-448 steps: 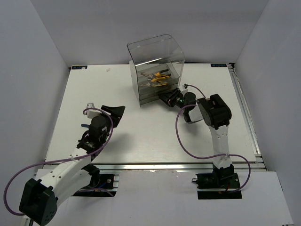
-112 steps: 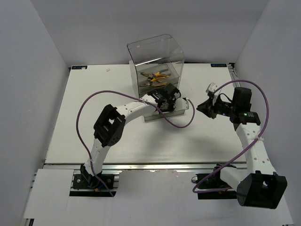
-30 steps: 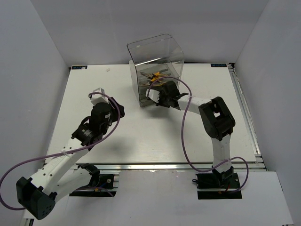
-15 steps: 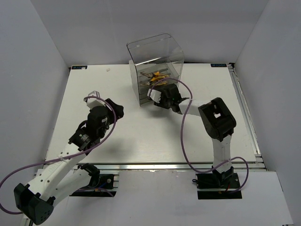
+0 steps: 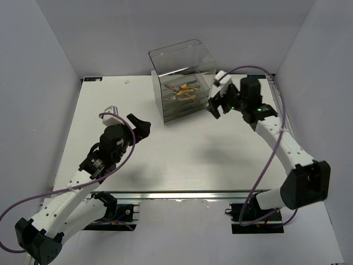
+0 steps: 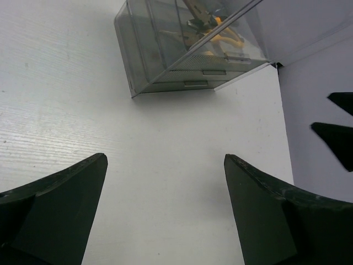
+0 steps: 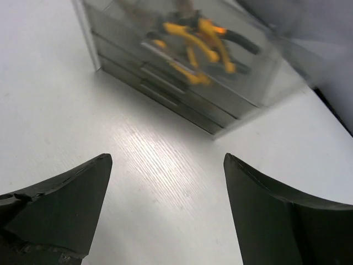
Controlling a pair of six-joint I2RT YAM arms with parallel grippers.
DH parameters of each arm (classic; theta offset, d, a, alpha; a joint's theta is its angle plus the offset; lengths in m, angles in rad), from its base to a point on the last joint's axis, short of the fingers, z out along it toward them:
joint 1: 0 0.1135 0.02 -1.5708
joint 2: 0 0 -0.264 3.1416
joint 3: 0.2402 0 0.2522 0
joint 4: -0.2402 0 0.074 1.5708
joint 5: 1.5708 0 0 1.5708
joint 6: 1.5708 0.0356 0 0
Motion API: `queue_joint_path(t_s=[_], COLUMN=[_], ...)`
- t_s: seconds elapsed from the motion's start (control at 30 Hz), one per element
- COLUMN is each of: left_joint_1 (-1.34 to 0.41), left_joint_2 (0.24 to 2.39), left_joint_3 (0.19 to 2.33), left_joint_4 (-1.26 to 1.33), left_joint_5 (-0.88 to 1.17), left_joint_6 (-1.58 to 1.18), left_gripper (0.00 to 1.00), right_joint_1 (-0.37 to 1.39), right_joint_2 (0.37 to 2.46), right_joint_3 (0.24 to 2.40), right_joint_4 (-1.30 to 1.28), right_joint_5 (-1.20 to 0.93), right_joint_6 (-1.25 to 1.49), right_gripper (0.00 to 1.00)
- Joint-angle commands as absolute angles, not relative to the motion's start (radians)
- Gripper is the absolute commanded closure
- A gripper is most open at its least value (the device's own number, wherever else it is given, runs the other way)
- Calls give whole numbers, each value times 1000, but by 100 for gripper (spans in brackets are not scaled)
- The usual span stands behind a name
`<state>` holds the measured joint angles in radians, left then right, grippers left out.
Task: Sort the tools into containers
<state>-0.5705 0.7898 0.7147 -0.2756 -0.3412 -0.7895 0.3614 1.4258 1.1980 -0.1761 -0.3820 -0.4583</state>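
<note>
Yellow-handled pliers point(image 7: 212, 52) lie inside the clear smoky plastic drawer cabinet point(image 5: 182, 58) at the far side of the white table point(image 5: 165, 154); only the top view shows its rounded top. Left gripper point(image 6: 164, 158) and right gripper point(image 7: 166, 157) both stand wide apart, holding nothing

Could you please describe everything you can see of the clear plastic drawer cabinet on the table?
The cabinet is a smoky, transparent plastic box with a rounded clear top over stacked shallow drawers, all looking pushed in. It stands upright at the far middle of the white table. Yellow- and orange-handled tools lie inside, seen through the walls. The open right gripper hangs beside it, not touching.
</note>
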Motion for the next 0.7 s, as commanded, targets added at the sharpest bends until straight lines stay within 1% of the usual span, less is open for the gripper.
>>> queue_joint_path(t_s=[0.0, 0.03, 0.13, 0.23, 0.27, 0.3, 0.37, 0.53, 0.67], left_joint_1=[-565, -565, -565, -566, -565, -565, -565, -565, -565], left_joint_2=[765, 772, 784, 798, 813, 822, 833, 793, 761], left_joint_3=[764, 796, 842, 894, 911, 931, 972, 969, 968], left_joint_4=[-264, -284, -310, -345, -360, -377, -414, -405, -426], left_joint_5=[-307, -299, -273, -255, -241, -238, -233, -201, -199], left_joint_6=[-740, -729, -692, -657, -637, -627, -618, -652, -670], left_gripper=[2, 2, 2, 2, 2, 2, 2, 2, 2], right_joint_1=[292, 253, 200, 184, 184, 184, 184, 184, 184], right_joint_2=[1342, 1326, 1217, 1132, 1076, 1048, 993, 1000, 980], right_joint_3=[1264, 1293, 1302, 1266, 1250, 1237, 1218, 1229, 1186], right_joint_4=[-322, -386, -469, -495, -488, -477, -506, -667, -670], right_joint_5=[-393, -387, -365, -278, -241, -177, -166, -120, -63], right_joint_6=[-278, -255, -258, -319, -318, -308, -313, -209, -192], right_gripper=[11, 11, 11, 11, 11, 11, 11, 11, 11])
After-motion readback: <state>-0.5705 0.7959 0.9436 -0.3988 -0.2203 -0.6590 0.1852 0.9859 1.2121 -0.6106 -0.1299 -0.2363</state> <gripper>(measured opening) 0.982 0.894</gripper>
